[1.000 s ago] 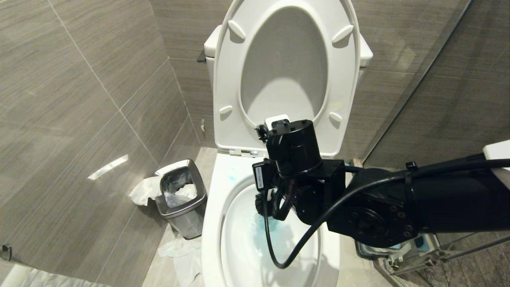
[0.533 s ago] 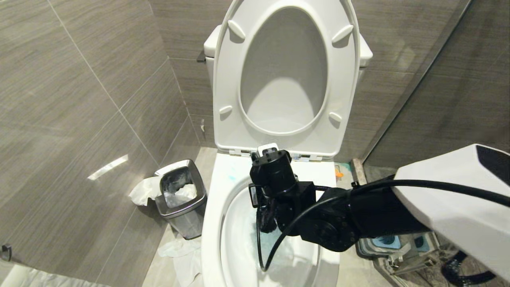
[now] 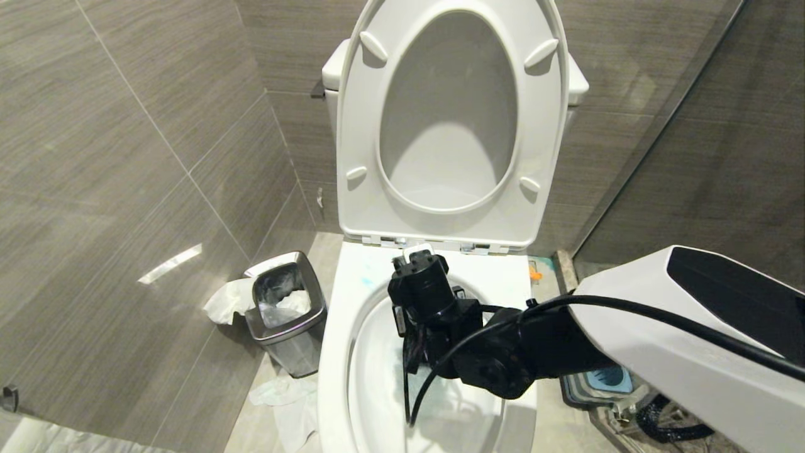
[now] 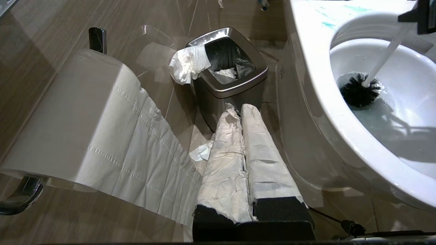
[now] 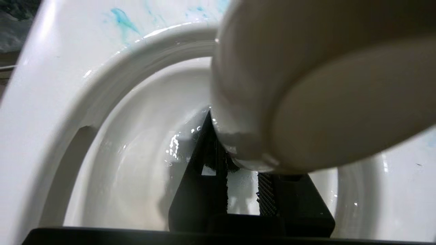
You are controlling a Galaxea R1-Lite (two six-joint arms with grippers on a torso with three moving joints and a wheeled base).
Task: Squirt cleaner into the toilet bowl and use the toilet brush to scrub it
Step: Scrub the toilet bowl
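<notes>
We stand in a bathroom with grey tiled walls (image 3: 126,126), looking down at the toilet bowl (image 3: 339,352), its seat (image 3: 352,126) raised. Our right gripper (image 3: 416,352) reaches down into the bowl, its fingers (image 5: 204,163) clamped on the white handle of the toilet brush (image 4: 357,93). The black bristle head sits low in the bowl, at the water. Smears of cleaner (image 5: 122,20) mark the rim. Our left gripper (image 4: 242,112), fingers pressed together and holding nothing, hangs beside a steel bin (image 4: 231,85) and a toilet roll (image 4: 68,119).
</notes>
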